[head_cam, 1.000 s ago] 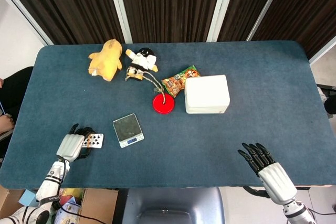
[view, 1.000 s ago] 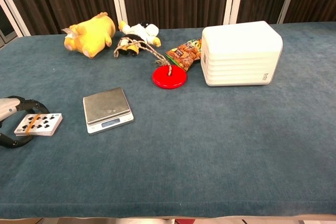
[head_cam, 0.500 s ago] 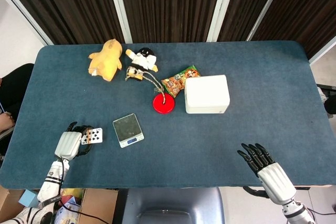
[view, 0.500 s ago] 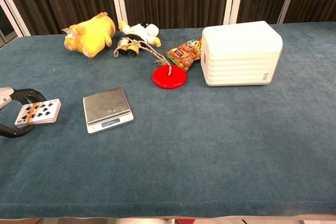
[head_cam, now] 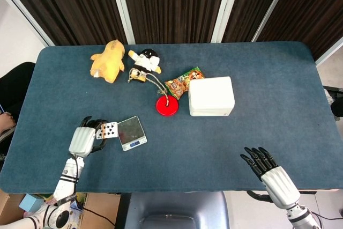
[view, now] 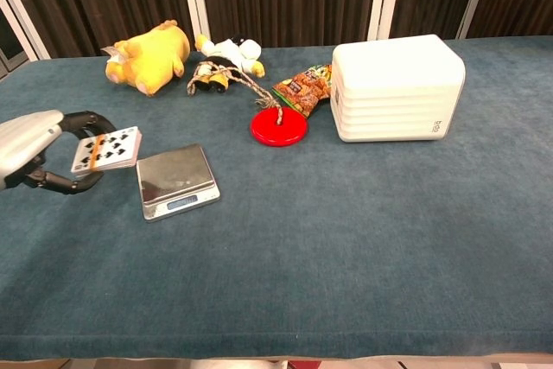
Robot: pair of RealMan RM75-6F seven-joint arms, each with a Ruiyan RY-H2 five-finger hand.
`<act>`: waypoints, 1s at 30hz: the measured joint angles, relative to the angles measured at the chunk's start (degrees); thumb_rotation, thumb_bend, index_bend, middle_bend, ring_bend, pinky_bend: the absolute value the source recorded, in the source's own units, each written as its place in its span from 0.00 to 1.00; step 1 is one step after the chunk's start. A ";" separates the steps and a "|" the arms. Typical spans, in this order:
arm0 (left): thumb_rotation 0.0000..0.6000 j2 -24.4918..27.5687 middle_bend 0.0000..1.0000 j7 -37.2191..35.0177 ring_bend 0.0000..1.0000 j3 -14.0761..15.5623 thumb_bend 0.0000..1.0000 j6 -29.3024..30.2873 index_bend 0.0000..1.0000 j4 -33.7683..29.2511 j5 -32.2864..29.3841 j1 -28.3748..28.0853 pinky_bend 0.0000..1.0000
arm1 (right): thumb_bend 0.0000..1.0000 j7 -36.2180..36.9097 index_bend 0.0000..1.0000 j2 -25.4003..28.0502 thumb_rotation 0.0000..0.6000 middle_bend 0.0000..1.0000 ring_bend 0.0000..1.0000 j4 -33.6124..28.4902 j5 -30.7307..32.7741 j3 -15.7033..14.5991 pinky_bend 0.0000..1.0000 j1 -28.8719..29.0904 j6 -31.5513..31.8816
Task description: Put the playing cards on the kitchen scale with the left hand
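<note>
- The left hand (view: 34,149) holds the playing cards (view: 107,149) pinched between its dark fingers, at the left edge of the chest view; the deck, bound with an orange band, is clear of the bench (view: 346,239) and tilts slightly.
- In the head view the same cards (head_cam: 109,130) sit at lower left of the frame, just beside the left edge of the kitchen scale (head_cam: 131,132), not yet over its platform.
- The grasp and lift look done; what is left, I judge, is a short carry rightward over the scale's steel plate (view: 174,172), a lowering and a release.
- The scale's plate carries nothing yet.
- The right hand (head_cam: 268,170) rests at lower right of the head view, fingers spread, holding nothing, well apart from the work.
</note>
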 measured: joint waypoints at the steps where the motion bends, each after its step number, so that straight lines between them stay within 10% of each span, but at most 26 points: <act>1: 1.00 -0.60 1.00 0.52 0.68 -0.17 0.56 -0.05 0.96 -0.06 0.18 -0.51 0.17 | 0.13 0.05 0.00 0.02 1.00 0.00 0.00 -0.01 0.03 0.02 0.00 0.00 0.02; 10: 1.00 -4.55 0.91 6.46 0.62 -1.55 0.52 -2.69 0.91 -0.29 -0.52 -4.28 0.16 | 0.13 1.17 0.00 0.67 1.00 0.00 0.00 -0.01 -0.24 -0.05 0.00 -0.22 1.32; 21: 1.00 -4.86 0.17 7.66 0.06 -1.32 0.42 -6.43 0.30 -1.00 -2.72 -6.00 0.01 | 0.13 2.34 0.00 1.04 1.00 0.00 0.00 0.34 -0.55 0.02 0.00 -0.54 2.52; 30: 1.00 -2.93 0.08 5.72 0.00 -1.25 0.38 -8.33 0.19 -3.18 -4.10 -6.24 0.00 | 0.13 1.81 0.00 0.76 1.00 0.00 0.00 0.45 -0.80 0.02 0.00 -0.61 2.50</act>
